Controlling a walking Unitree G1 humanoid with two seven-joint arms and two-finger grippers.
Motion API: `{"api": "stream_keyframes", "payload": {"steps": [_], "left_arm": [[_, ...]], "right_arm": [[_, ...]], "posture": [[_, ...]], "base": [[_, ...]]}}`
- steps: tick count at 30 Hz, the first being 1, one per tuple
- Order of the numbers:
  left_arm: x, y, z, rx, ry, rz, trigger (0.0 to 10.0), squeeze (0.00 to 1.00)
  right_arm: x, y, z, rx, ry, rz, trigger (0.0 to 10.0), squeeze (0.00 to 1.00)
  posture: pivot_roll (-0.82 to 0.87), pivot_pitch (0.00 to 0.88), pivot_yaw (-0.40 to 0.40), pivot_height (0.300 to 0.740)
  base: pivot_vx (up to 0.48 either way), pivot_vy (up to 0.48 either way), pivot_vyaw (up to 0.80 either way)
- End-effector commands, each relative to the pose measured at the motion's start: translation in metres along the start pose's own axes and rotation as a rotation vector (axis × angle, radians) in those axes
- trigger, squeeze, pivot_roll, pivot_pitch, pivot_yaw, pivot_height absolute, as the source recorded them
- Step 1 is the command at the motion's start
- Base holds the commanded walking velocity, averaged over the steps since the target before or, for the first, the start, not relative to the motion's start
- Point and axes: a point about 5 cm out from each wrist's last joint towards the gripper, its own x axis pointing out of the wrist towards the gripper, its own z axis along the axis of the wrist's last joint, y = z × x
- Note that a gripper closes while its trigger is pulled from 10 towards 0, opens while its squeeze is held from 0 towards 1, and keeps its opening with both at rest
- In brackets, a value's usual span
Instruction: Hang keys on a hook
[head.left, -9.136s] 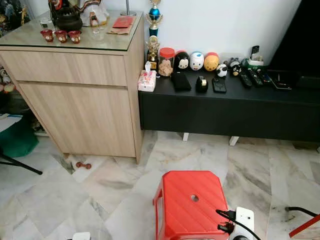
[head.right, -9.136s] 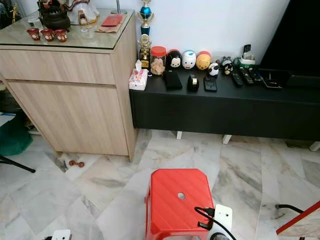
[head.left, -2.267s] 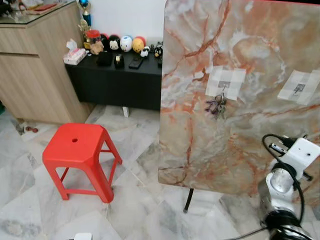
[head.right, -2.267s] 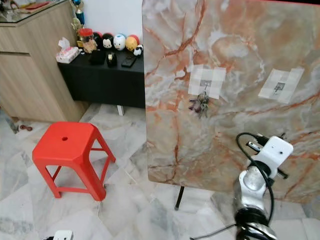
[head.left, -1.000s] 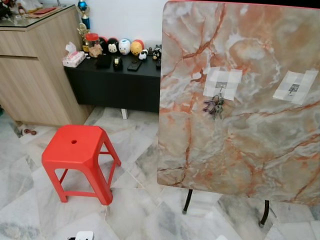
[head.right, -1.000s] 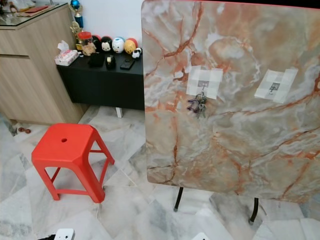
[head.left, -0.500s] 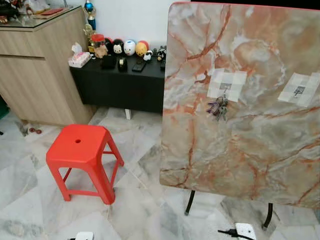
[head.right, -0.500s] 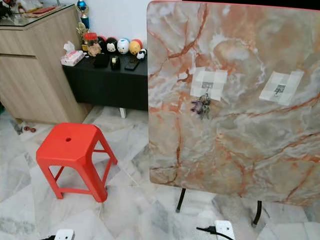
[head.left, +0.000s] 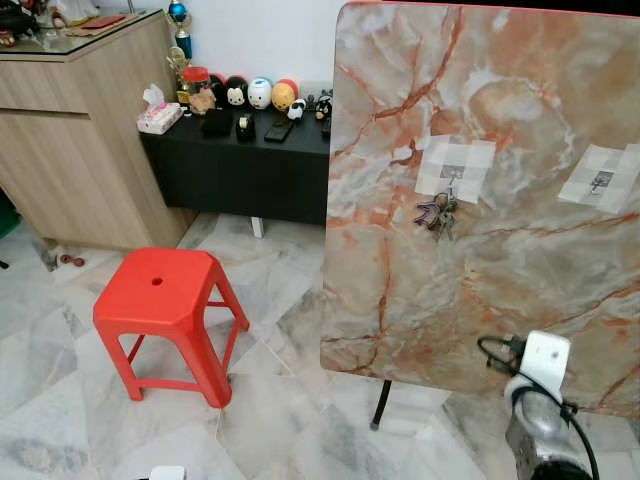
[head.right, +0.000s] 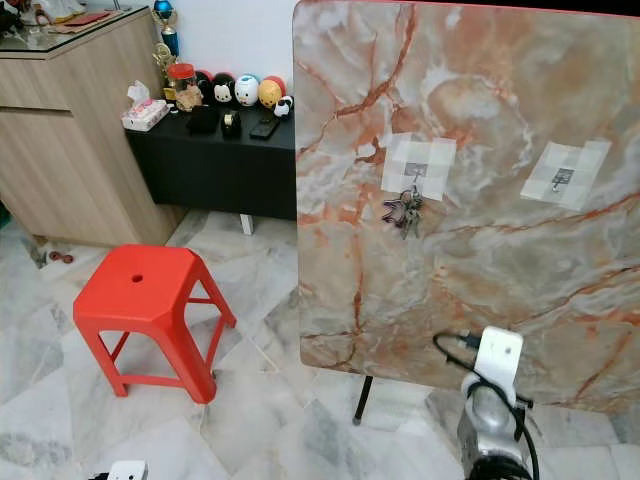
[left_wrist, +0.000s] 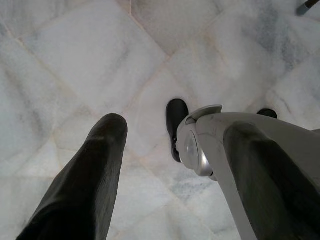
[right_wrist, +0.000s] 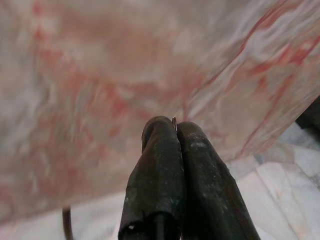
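A bunch of keys (head.left: 436, 213) hangs from a small hook (head.left: 452, 176) taped to an upright marble-patterned panel (head.left: 400, 100). A second taped hook (head.left: 602, 180) farther right is bare. My right arm (head.left: 545, 360) rises in front of the panel's lower right part. In the right wrist view my right gripper (right_wrist: 174, 125) is shut close to the panel, with a thin sliver of metal (right_wrist: 174, 121) showing between its tips. My left gripper (left_wrist: 175, 127) hangs open over the marble floor, holding nothing.
A red plastic stool (head.left: 160, 295) stands on the floor left of the panel. Behind it are a wooden cabinet (head.left: 80, 130) and a low black console (head.left: 240, 165) with small figurines. Thin black legs (head.left: 380, 405) hold the panel up.
My right arm has risen from the bottom edge into view before the panel's lower right. The keys on the left hook have not moved.
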Motion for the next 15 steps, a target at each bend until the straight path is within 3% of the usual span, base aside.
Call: {"api": "stream_keyframes", "payload": {"steps": [1,8,15], "left_arm": [[0.0,0.0,-0.002,-0.016,0.0,0.007,10.0,0.0],[-0.001,0.001,-0.002,-0.016,-0.002,0.008,10.0,0.0],[-0.001,0.0,-0.002,-0.021,-0.005,0.009,10.0,0.0]], "right_arm": [[0.005,-0.001,0.019,0.043,-0.083,-0.034,10.0,0.0],[0.007,0.017,0.061,0.021,-0.285,-0.01,10.0,0.0],[0.006,0.021,0.077,0.045,-0.366,-0.01,10.0,0.0]], "posture": [[-0.02,0.0,-0.058,0.74],[-0.03,0.0,-0.058,0.74],[-0.02,0.0,-0.06,0.74]], "base": [[0.0,0.0,0.0],[0.0,0.0,0.0],[0.0,0.0,0.0]]}}
